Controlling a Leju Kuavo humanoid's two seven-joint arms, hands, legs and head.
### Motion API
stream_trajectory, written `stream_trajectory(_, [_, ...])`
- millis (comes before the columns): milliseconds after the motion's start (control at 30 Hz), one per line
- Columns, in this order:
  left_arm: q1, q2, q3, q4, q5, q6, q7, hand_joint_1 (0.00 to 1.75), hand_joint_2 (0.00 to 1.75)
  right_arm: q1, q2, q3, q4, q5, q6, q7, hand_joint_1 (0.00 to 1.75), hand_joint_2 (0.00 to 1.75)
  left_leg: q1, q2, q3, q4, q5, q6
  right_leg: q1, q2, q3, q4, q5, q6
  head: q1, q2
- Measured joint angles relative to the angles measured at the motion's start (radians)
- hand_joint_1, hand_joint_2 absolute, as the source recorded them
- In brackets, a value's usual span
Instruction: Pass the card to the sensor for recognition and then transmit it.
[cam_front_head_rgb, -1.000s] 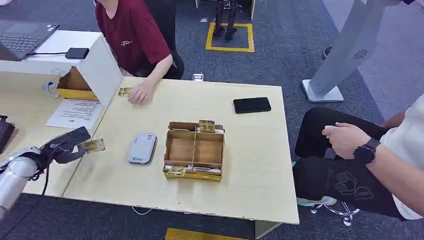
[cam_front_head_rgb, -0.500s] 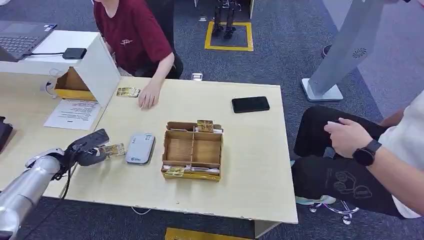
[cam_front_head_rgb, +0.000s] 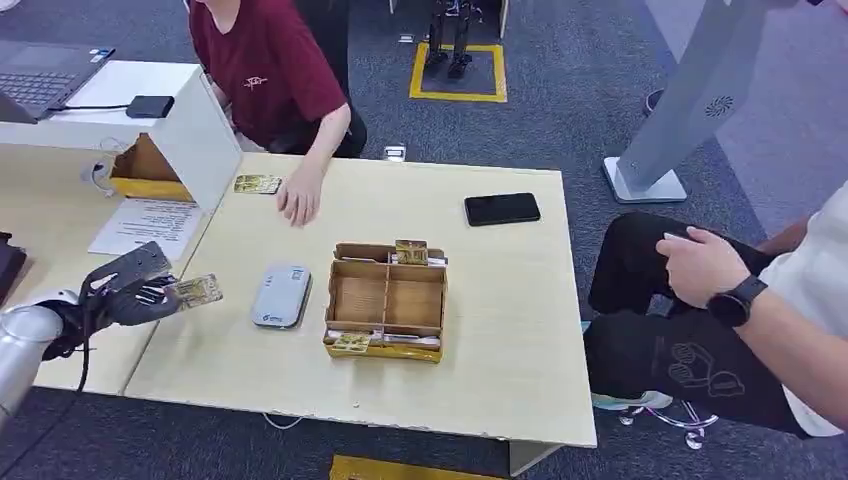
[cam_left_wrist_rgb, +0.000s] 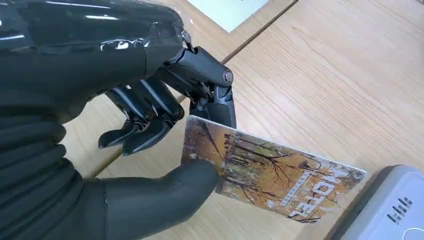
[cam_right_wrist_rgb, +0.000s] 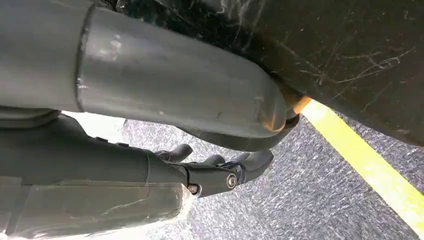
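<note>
While left hand (cam_front_head_rgb: 130, 296) pinches the card (cam_front_head_rgb: 195, 291) between thumb and fingers (cam_left_wrist_rgb: 150, 107) near the surface's left edge, just short of the sensor (cam_front_head_rgb: 281, 295), scanning and hand-off look undone. Right hand (cam_right_wrist_rgb: 220, 172) hangs, fingers extended, holding nothing.

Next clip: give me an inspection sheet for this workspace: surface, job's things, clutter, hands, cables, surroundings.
Surface: pale wooden table.
Job's things: autumn-printed hotel card pinched by the left hand, short of the grey rounded card sensor; compartmented cardboard box holding more cards.
Clutter: black smartphone; loose card by a person's hand; printed sheet.
Hands: left holds the card; right hand hangs over carpet, fingers extended, holding nothing.
Cables: black cable along the left arm.
Surroundings: seated person in red shirt; second person with wristwatch; white kiosk stand.
</note>
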Motion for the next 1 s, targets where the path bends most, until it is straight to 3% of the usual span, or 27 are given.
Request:
stream_trajectory(300, [0.034,0.01,0.0,-0.073,0.041,-0.032,0.002,1.75,1.75,-0.001,0.0,0.011,0.0,-0.013,0.001,0.0,0.0,0.0,0.0,0.0,0.0,0.0,0.0,0.0,0.0,0.0,0.0,0.0,0.0,0.0,0.0,0.0])
stream_trajectory(600, [0.041,-0.011,-0.011,-0.154,0.134,-0.047,0.027,1.75,1.75,-0.003,0.0,0.026,0.0,-0.029,0.001,0.002,0.0,0.0,0.0,0.0,0.0,0.0,0.0,0.0,0.0,0.0,0.0,0.0,0.0,0.0,0.0,0.0])
stream_trajectory(767, [0.03,-0.043,-0.048,-0.16,0.142,-0.027,0.037,1.75,1.75,-0.004,0.0,0.031,0.0,-0.035,0.001,0.003,0.0,0.0,0.0,0.0,0.0,0.0,0.0,0.0,0.0,0.0,0.0,0.0,0.0,0.0,0.0,0.0])
stream_trajectory(1000, [0.03,-0.043,-0.048,-0.16,0.142,-0.027,0.037,1.75,1.75,-0.004,0.0,0.031,0.0,-0.035,0.001,0.003,0.0,0.0,0.0,0.0,0.0,0.0,0.0,0.0,0.0,0.0,0.0,0.0,0.0,0.0,0.0,0.0])
